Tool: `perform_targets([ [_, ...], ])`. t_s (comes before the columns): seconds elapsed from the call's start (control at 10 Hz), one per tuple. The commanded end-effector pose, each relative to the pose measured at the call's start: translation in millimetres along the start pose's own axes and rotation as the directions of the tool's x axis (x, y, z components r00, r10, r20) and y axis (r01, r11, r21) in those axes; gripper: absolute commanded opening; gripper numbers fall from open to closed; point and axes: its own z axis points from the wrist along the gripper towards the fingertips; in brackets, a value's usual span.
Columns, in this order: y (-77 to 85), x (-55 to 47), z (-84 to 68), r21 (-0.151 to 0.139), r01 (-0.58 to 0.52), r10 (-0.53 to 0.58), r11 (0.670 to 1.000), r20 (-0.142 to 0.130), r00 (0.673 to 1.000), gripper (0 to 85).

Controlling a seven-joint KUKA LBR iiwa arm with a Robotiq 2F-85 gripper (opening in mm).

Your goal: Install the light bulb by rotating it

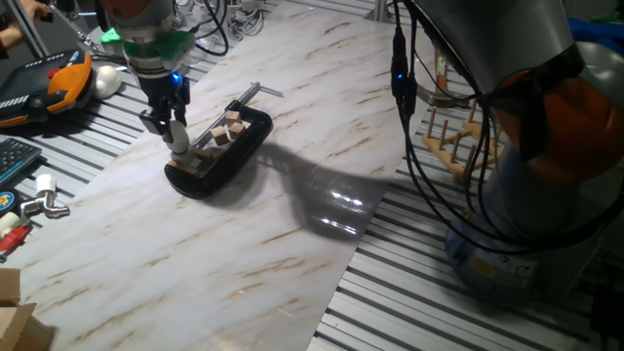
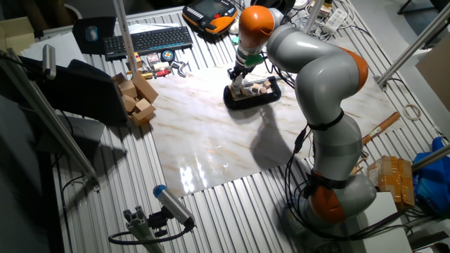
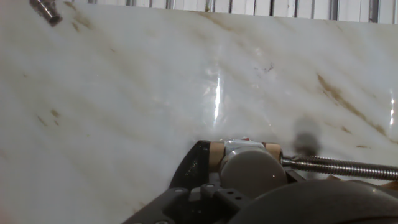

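Gripper [image 1: 176,136] over the near end of a black C-clamp on the marble table [image 1: 292,214], fingers clamped on the light bulb [image 1: 180,148], wooden blocks [image 1: 232,122] beside it

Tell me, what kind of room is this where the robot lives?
Probably a robot lab or workshop. The arm stands at a slatted metal bench topped with a marble-look board, with a computer keyboard, an orange handheld controller and loose cables around.

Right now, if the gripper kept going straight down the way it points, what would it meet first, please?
Most likely the wooden blocks right below the held light bulb, in the black C-clamp; contact is unclear.
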Motion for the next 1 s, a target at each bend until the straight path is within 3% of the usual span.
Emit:
perform_targets([
  [0.0, 0.1, 0.3, 0.3, -0.001, -0.01, 0.01, 1.0, -0.002, 1.0, 0.0],
  [0.2, 0.1, 0.3, 0.4, -0.009, -0.076, 0.076, 0.997, -0.005, 0.997, 0.0],
  [0.9, 0.5, -0.1, -0.4, 0.02, -0.215, 0.216, 0.976, -0.018, 0.976, 0.0],
])
